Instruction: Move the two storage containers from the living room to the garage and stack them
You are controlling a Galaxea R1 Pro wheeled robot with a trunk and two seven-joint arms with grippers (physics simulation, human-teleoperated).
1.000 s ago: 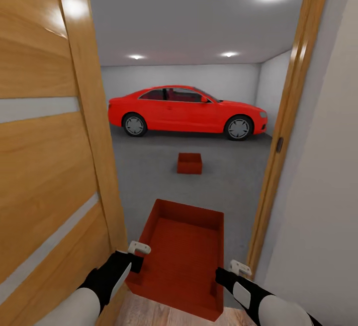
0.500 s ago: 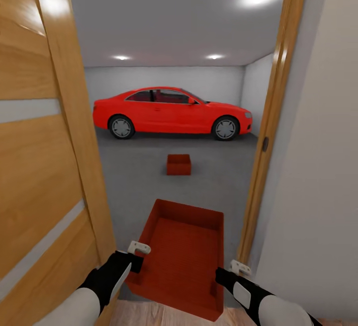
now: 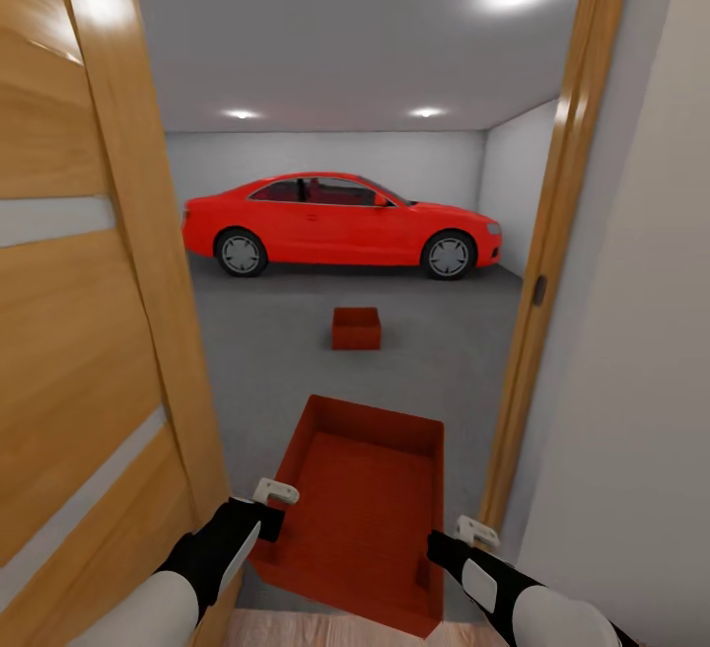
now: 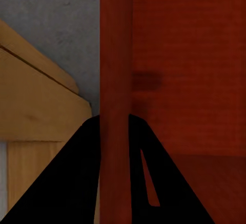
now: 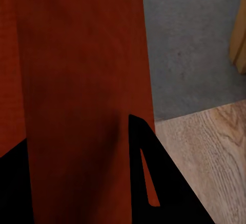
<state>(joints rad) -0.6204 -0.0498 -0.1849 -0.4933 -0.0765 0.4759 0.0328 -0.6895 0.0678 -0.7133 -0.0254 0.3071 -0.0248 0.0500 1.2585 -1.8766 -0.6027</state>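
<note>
The robot stands at the doorway into the garage, carrying one orange-red container in front of it between both hands. The left hand is clamped over the container's left wall — in the left wrist view its dark fingers sit on either side of the thin red wall. The right hand is closed on the right wall near the near corner; in the right wrist view one finger lies against the wall's outer face. The carried container hangs over the threshold, where pale wood planks meet the grey floor. The second container rests on that floor farther in, well short of the red car parked along the back wall. A wood-panelled door stands open at the left — the door frame at the right.
</note>
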